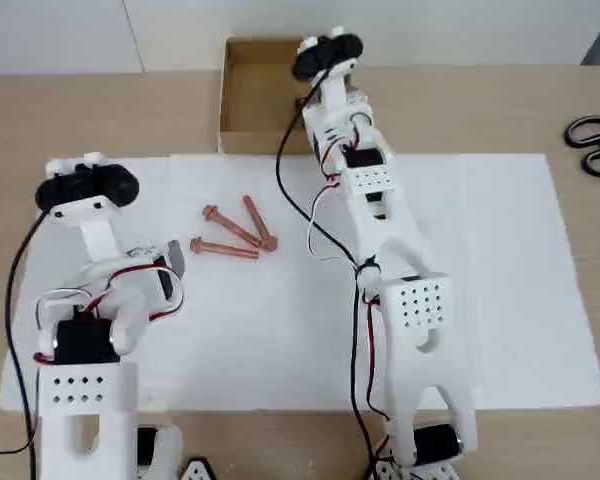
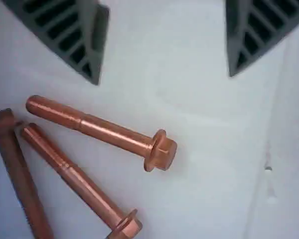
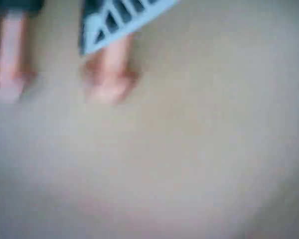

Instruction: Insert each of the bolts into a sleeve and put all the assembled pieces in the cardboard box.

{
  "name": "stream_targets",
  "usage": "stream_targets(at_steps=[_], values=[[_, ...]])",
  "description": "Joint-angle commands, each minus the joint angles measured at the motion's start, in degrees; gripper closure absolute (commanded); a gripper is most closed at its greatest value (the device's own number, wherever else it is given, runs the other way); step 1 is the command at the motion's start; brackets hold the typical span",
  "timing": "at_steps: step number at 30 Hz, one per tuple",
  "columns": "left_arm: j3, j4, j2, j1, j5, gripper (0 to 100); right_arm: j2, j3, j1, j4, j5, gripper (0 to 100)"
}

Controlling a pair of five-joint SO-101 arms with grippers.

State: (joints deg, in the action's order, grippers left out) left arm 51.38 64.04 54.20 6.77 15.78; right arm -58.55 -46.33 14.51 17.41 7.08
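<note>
Three copper bolts [image 1: 232, 236] lie loosely together on the white sheet [image 1: 500, 260]. In the left wrist view two of the bolts [image 2: 102, 132] [image 2: 74, 181] show whole and a third [image 2: 15, 169] is cut off at the edge. My left gripper [image 2: 164, 45] hangs open just beside them, nothing between its fingers; in the high view it [image 1: 175, 260] sits left of the bolts. My right gripper [image 1: 325, 70] is stretched into the cardboard box [image 1: 242, 95]. Its blurred fingers [image 3: 119, 20] stand slightly apart over the box floor, where two copper pieces [image 3: 109, 69] [image 3: 7, 59] lie.
Black-handled scissors [image 1: 595, 140] rest on the wooden table at the far right. The right arm's links [image 1: 380, 220] run across the middle of the sheet toward the box. Bare sheet lies to the right of that arm and in front of the bolts.
</note>
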Motion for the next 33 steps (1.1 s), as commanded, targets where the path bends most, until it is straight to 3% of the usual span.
stream_targets(at_steps=[1,10,18,28,33], values=[[-2.4,0.1,0.6,-0.3,-0.4,84,1.5,-6.7,0.0,2.3,0.6,82.6],[-2.4,0.1,0.6,-0.3,-0.4,84,1.5,-28.7,-0.6,24.5,0.4,82.6],[-2.4,0.1,0.6,-0.3,-0.4,84,1.5,-50.1,-4.0,51.3,0.4,82.6],[-2.4,0.2,0.6,-0.2,-0.4,84,14.7,-50.0,-10.0,78.4,0.3,82.6],[-2.4,0.2,0.6,-0.2,-0.4,84,21.2,-50.0,-12.7,78.9,0.4,82.6]])
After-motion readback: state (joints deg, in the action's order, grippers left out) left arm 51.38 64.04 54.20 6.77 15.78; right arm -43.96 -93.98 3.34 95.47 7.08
